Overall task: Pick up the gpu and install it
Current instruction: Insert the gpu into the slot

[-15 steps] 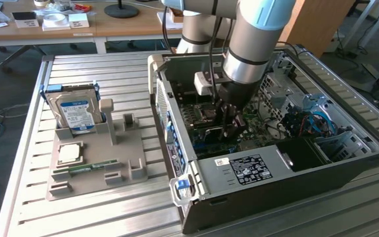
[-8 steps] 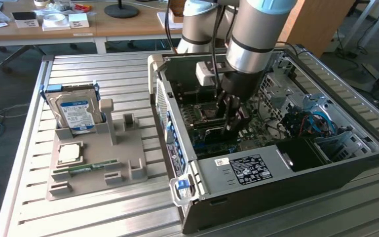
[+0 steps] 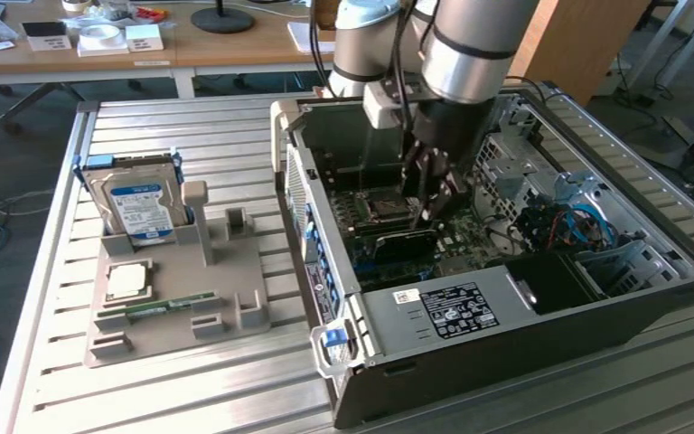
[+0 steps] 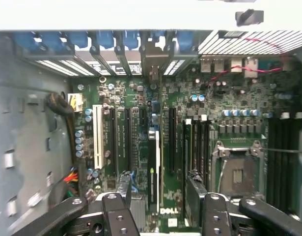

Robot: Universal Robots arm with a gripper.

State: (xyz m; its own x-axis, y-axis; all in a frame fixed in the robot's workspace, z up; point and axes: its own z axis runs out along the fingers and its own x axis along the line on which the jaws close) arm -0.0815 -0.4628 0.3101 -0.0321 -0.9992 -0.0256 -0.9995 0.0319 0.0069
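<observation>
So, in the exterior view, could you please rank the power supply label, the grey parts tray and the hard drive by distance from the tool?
1. Power supply label: in the case, below the tool.
2. Grey parts tray: exterior view's left.
3. Hard drive: upright at the tray's far-left end.

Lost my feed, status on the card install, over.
Open gripper inside the case. The gpu edge-on on the motherboard between the fingers, ungripped. Nothing obstructing.

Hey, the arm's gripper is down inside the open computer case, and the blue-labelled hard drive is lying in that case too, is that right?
Not quite. The gripper is down inside the open computer case, but the blue-labelled hard drive is not in it. It stands in the grey holder outside the case, as the exterior view shows.
</observation>
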